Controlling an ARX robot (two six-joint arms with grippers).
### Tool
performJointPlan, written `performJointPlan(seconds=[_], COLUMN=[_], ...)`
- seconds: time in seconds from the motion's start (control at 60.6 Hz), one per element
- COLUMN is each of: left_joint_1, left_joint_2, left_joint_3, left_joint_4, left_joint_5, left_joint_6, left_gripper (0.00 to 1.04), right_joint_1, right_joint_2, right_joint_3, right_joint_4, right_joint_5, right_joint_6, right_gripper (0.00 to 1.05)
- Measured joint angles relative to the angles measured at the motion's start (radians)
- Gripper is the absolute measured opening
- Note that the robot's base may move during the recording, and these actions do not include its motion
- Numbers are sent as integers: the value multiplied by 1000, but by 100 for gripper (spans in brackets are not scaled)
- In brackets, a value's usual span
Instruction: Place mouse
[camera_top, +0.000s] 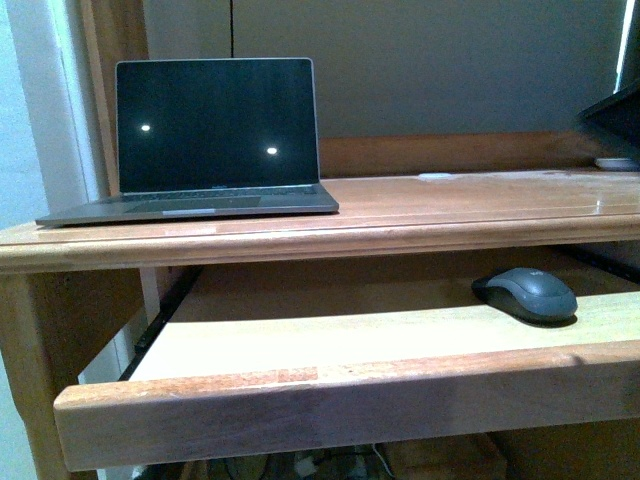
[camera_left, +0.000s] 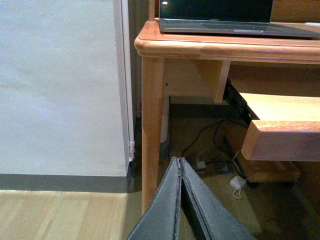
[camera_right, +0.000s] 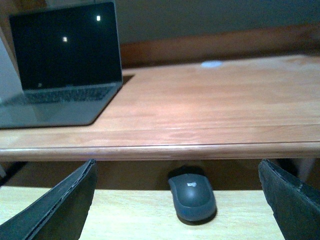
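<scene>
My left gripper (camera_left: 179, 164) hangs low by the table leg (camera_left: 152, 125), near the floor, with its fingers pressed together and nothing in it. It is well apart from the work. My right gripper (camera_right: 177, 165) is spread wide and empty, facing the pull-out shelf (camera_top: 300, 338).

The mouse (camera_top: 525, 294) lies on the right part of that shelf, between my right fingers in line of sight but not touched. It sits just under the front edge of the table (camera_top: 450, 205). On the left of the table top is the laptop (camera_top: 215, 125), open with a dark screen, well apart from the mouse. A small white spot (camera_top: 434, 177) lies far back on the table; I cannot tell what it is.

Risks, as I judge them:
- The overhang is close above the mouse, so a high approach could knock my gripper on the table edge.
- The domed smooth shell may squirt out if I pinch it off-centre.
- A nudge could shove it deeper under the table.
- Lifting too early could bump it against the underside of the edge.

Count: one mouse, one laptop, one shelf, two grippers.
</scene>
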Motion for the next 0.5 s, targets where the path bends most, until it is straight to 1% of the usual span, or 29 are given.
performJointPlan(seconds=[0.149,0.248,0.297,0.363,0.495], left_joint_1=[0,0,0,0,0], left_joint_2=[-10,-36,-49,-52,-54], left_joint_3=[-12,-35,-50,-55,-55], left_joint_4=[3,8,8,8,8], left_joint_5=[0,0,0,0,0], left_joint_6=[0,0,0,0,1], left_gripper=[3,3,3,3,3], right_joint_1=[85,126,132,130,100], right_joint_2=[232,352,395,468,490], right_joint_3=[195,323,367,430,438], right_joint_4=[-89,-171,-218,-304,-363], right_joint_5=[61,123,154,222,239], right_joint_6=[-69,-108,-120,-127,-117], right_gripper=[97,97,97,97,97])
